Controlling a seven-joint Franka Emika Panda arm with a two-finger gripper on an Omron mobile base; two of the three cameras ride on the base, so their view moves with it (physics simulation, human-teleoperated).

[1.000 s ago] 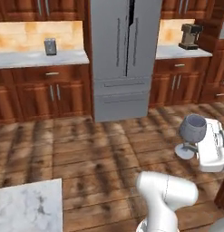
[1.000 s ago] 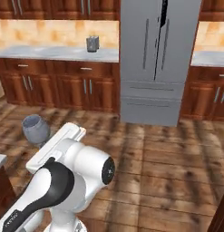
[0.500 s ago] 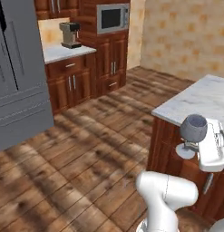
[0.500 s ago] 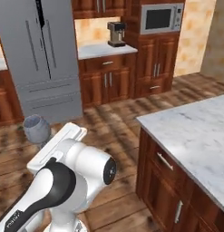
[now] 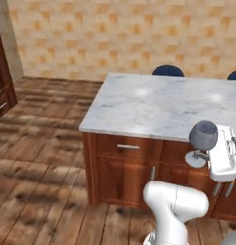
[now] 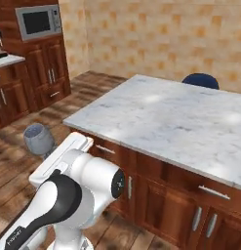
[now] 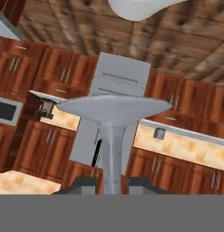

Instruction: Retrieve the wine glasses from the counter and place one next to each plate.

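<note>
My gripper is shut on the thin stem of a smoky grey wine glass, held upright at the right, level with the island's front edge. From the other side the same glass hangs over the wood floor, left of my arm. Along the hand, the stem rises between my fingertips to the round foot. That view is rolled over, and the marbled counter with tan tiles lies far behind the foot. The plates and the second glass are out of view.
A marble island on dark wood cabinets stands right ahead, with blue stools behind it. A microwave sits in tall cabinets at the left. A small grey object stands on the far counter beside the steel fridge.
Both base views have swung from the fridge and wall cabinets round to the island, so the base has turned. The glass has stayed in my shut gripper throughout.
</note>
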